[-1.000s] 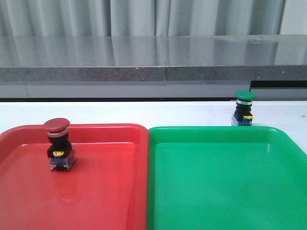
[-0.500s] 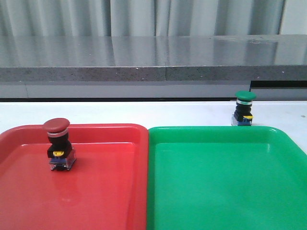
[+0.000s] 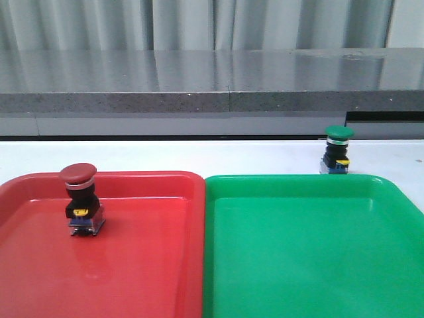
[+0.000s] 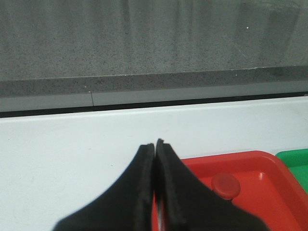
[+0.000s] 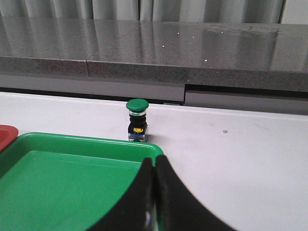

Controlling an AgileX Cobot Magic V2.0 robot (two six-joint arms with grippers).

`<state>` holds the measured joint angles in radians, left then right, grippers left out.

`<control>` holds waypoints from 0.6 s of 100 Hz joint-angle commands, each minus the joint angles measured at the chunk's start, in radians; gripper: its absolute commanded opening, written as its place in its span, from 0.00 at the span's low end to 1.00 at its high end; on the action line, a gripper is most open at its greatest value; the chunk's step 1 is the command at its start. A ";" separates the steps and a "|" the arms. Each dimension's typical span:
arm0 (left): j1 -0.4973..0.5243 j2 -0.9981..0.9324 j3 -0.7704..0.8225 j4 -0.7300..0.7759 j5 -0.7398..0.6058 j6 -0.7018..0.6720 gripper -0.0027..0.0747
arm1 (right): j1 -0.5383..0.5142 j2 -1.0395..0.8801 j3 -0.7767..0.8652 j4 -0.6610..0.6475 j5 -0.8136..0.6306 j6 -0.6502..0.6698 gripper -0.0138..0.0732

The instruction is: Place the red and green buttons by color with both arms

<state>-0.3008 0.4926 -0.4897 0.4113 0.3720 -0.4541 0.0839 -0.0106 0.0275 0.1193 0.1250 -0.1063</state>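
The red button (image 3: pixel 80 199) stands upright inside the red tray (image 3: pixel 146 265), near its far left; its cap (image 4: pixel 225 185) also shows in the left wrist view. The green button (image 3: pixel 338 150) stands upright on the white table just behind the green tray (image 3: pixel 311 258), and the right wrist view shows the green button (image 5: pixel 137 119) there too. Neither arm appears in the front view. My left gripper (image 4: pixel 155 143) is shut and empty, above the red tray's left edge. Just as empty, my right gripper (image 5: pixel 155 158) is shut over the green tray's (image 5: pixel 57 183) right corner.
The two trays sit side by side, touching, at the front of the white table (image 3: pixel 199 156). A grey stone ledge (image 3: pixel 212 93) runs along the back of the table, with a corrugated wall behind it.
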 commanded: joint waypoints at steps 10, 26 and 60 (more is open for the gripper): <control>0.007 -0.001 -0.029 0.006 -0.076 0.024 0.01 | -0.003 -0.020 -0.014 0.002 -0.087 -0.003 0.03; 0.076 -0.039 -0.022 -0.164 -0.087 0.253 0.01 | -0.003 -0.020 -0.014 0.002 -0.087 -0.003 0.03; 0.243 -0.200 0.183 -0.349 -0.324 0.394 0.01 | -0.003 -0.020 -0.014 0.002 -0.087 -0.003 0.03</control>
<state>-0.0715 0.3345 -0.3376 0.0860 0.1807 -0.0699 0.0839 -0.0106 0.0275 0.1193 0.1250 -0.1063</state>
